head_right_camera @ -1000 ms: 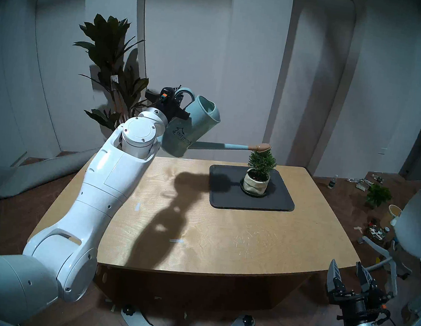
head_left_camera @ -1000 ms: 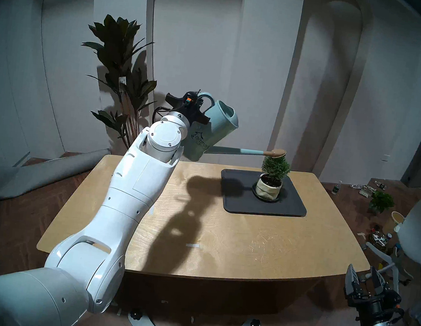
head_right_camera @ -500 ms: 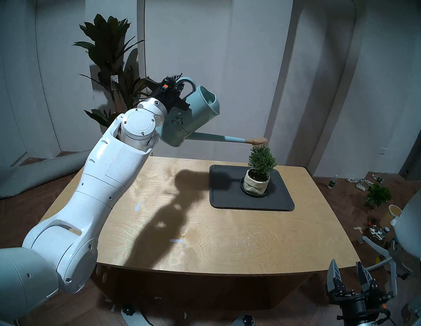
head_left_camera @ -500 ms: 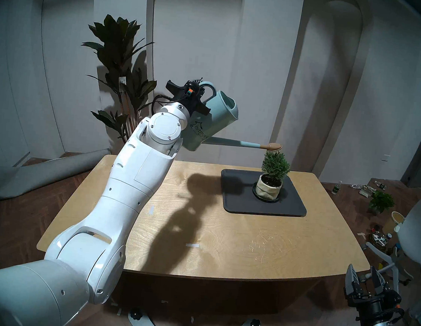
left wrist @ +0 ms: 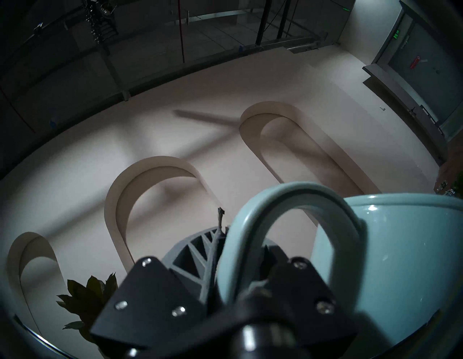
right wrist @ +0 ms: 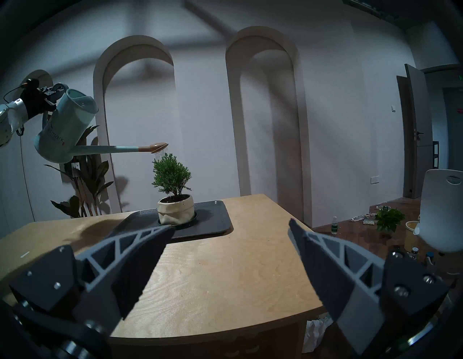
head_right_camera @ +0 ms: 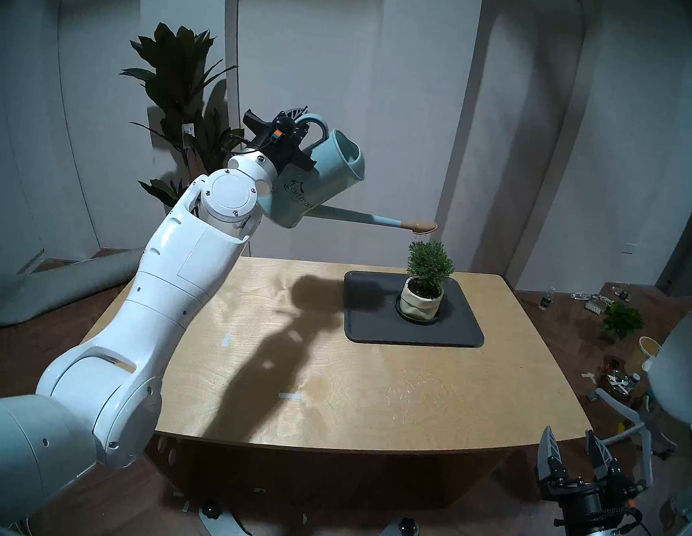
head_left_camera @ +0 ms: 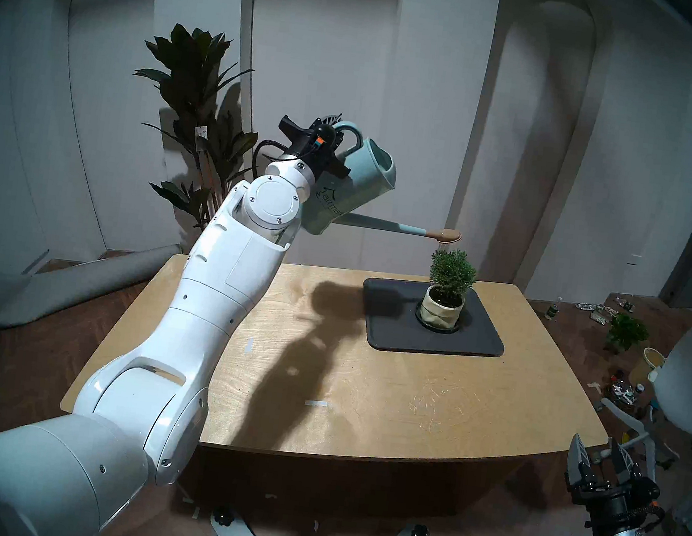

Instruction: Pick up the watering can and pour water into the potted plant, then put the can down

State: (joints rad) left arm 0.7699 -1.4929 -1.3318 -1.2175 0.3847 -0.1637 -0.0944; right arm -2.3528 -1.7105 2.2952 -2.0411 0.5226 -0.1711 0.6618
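On the left side, the left gripper (head_left_camera: 336,139) is clenching the loop handle of the pale teal watering can (head_left_camera: 347,188), and the left wrist view is showing the fingers (left wrist: 200,253) pressing against that handle (left wrist: 253,225) from both sides. The can is hanging in the air above the far left part of the wooden table (head_left_camera: 364,392), and it is tilting so that its open mouth is facing up and to the right. Its long thin spout is reaching to the right, and the tan rose tip (head_left_camera: 447,234) is standing above the top of the small conifer shrub (head_left_camera: 452,271), apart from it. In the right wrist view, fine streams of water are falling from the rose (right wrist: 156,148) onto the foliage.

The shrub is growing in a cream wrinkled pot (head_left_camera: 441,310) on a dark saucer, which is sitting on a dark tray (head_left_camera: 477,345) at the far right part of the table. At the far right, the right gripper (head_left_camera: 600,458) is waiting beside the table with its jaws spread and nothing between them.

I judge that the pouring step is now in progress. The next move is probably calling for turning the can back upright so the flow is stopping, and then lowering it onto a free part of the table before loosening the grip.
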